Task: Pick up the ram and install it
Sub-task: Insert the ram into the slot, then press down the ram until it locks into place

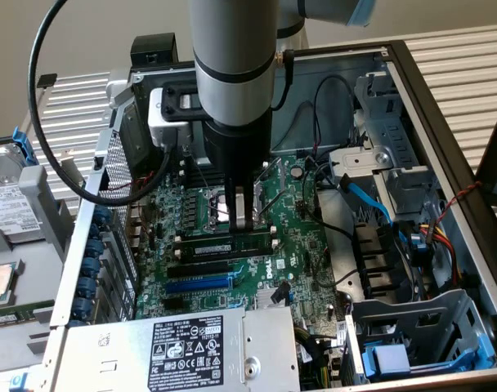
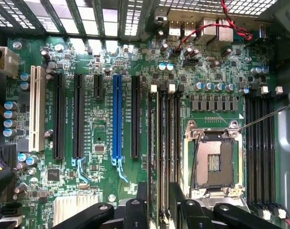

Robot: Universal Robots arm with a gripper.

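Note:
The ram [image 1: 224, 243], a long thin green stick with a pale label, stands on edge in a memory slot on the green motherboard [image 1: 297, 237], just in front of the CPU socket [image 1: 220, 208]. In the wrist view the ram [image 2: 160, 143] shows edge-on as a narrow strip running between black slots. My gripper [image 1: 242, 219] hangs straight down over the stick's end toward the exterior view's right. In the wrist view the gripper [image 2: 160, 210] is open, with a dark finger [image 2: 144, 198] on each side of the stick's edge. The stick is not lifted.
The board lies inside an open computer case [image 1: 412, 98]. A blue slot [image 2: 117, 117] and several black slots [image 2: 59, 114] run beside the ram. A power supply [image 1: 191, 351] sits in front, and drive cages [image 1: 412, 327] and loose cables [image 1: 371, 204] lie on the exterior view's right.

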